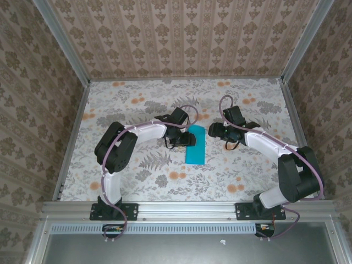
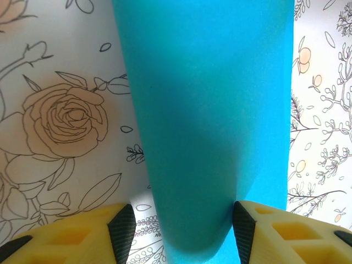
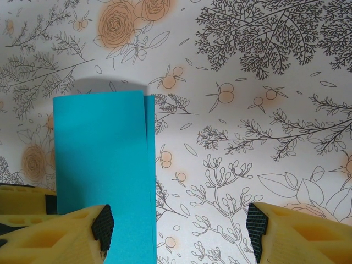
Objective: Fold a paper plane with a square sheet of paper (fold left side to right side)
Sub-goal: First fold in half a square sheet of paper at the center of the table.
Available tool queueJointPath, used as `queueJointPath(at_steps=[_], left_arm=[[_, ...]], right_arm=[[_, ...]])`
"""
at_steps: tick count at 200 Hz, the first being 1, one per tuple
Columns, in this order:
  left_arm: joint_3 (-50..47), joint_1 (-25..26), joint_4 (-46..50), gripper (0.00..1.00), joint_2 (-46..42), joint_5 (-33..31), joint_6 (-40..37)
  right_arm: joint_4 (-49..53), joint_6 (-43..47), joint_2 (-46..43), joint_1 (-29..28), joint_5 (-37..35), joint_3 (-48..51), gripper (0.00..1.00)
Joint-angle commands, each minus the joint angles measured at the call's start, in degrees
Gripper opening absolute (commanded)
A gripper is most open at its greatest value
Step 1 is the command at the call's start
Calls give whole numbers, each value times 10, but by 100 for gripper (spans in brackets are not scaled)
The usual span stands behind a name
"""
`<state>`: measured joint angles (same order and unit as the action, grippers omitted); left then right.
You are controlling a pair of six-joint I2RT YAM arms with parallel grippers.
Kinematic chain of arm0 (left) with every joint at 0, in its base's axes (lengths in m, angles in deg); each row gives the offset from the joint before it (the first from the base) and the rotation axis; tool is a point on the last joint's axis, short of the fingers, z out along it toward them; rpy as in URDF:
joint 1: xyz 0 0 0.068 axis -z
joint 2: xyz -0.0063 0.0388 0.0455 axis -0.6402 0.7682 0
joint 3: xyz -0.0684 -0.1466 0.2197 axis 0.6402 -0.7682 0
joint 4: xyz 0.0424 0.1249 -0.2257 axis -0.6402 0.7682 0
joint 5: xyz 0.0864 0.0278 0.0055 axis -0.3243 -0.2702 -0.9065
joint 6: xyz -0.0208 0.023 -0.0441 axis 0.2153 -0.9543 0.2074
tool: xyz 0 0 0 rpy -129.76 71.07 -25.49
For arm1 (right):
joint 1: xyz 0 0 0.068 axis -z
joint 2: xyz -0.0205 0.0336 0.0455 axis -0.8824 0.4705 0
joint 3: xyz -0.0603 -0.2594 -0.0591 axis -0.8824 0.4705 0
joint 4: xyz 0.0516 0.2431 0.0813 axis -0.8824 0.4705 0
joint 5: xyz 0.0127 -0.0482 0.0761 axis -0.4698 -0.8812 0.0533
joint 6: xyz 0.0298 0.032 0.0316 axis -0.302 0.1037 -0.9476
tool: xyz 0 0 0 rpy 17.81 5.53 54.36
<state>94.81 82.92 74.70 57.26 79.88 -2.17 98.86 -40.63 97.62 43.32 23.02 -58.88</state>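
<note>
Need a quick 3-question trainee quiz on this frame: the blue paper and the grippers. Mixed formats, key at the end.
1. True or false: the square sheet of paper lies fully unfolded on the table.
2. The right gripper is: A) shut on the paper, B) open and gripping nothing, C) shut on nothing.
3. In the right wrist view, do the long edges of the paper's two layers line up?

Key
1. False: it is folded over into a tall rectangle.
2. B.
3. No: a narrow strip of the lower layer shows past the upper layer's edge.
</note>
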Motion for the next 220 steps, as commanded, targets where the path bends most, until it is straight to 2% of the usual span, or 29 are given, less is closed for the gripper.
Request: queueJointPath(at_steps=[1, 220], left_arm=[[-22, 12, 10, 55, 29, -10, -12], [16, 22, 53, 57, 61, 2, -34]], right_arm=[[10, 11, -15, 2, -9, 8, 69], [5, 10, -15, 2, -2, 7, 71]])
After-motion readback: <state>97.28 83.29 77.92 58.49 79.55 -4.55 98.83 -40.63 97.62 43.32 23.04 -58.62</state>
